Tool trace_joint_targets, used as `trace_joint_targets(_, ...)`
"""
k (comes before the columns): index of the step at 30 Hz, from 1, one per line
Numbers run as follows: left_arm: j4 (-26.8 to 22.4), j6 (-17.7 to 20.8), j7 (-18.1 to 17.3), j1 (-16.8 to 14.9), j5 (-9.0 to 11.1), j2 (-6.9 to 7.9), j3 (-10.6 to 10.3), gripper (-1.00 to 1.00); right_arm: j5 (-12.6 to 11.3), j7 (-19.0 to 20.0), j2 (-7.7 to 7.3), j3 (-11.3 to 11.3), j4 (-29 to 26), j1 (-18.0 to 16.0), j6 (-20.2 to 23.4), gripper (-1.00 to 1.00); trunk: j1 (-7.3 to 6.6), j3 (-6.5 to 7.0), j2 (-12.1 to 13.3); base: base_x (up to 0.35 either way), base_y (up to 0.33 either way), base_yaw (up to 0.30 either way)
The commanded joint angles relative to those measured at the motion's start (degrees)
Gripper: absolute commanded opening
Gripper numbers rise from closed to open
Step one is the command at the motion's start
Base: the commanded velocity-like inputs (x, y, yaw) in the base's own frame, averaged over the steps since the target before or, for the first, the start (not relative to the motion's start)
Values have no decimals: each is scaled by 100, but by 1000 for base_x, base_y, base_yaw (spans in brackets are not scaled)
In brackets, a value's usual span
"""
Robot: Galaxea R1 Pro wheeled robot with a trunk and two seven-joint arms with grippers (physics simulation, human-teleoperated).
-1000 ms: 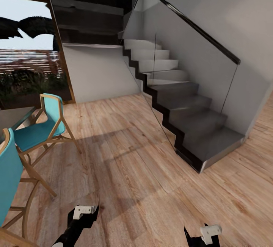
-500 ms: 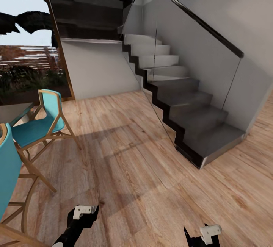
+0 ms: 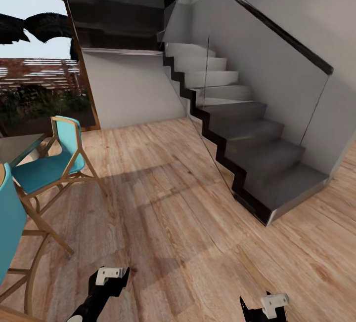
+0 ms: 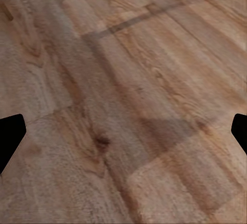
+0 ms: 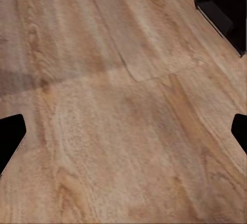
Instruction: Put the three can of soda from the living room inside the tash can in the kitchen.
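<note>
Both grippers hang over bare wooden floor (image 3: 188, 213) near the staircase (image 3: 247, 134): left gripper (image 4: 123, 131) spread and empty, right gripper (image 5: 123, 131) likewise. Turquoise chairs (image 3: 47, 169) stand left of the staircase.

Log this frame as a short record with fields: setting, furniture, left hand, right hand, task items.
setting: wooden floor in an open room, with a staircase behind a glass balustrade and a large window
furniture: two teal chairs with wooden frames beside a table edge
left hand: open, empty, fingertips wide apart over bare floor
right hand: open, empty, over bare floor, near the dark base of the stairs
task items: no soda can or bin appears in these views; the robot looks to be in transit
</note>
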Motion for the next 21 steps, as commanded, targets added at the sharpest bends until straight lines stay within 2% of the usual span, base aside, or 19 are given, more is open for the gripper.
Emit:
trace_joint_targets(1, 4, -2, 2, 0, 0, 0, -1, 100, 1, 0, 2, 0, 2, 0, 0, 100, 0, -4, 0, 301, 0, 175)
trace_joint_targets(14, 27, 3, 7, 0, -9, 0, -2, 100, 3, 0, 5, 0, 4, 0, 0, 100, 0, -17, 0, 317, 0, 222)
trace_joint_targets(21, 28, 2, 7, 0, -9, 0, -2, 100, 10, 4, 1, 1, 3, 0, -1, 100, 0, -18, 0, 267, -83, 50)
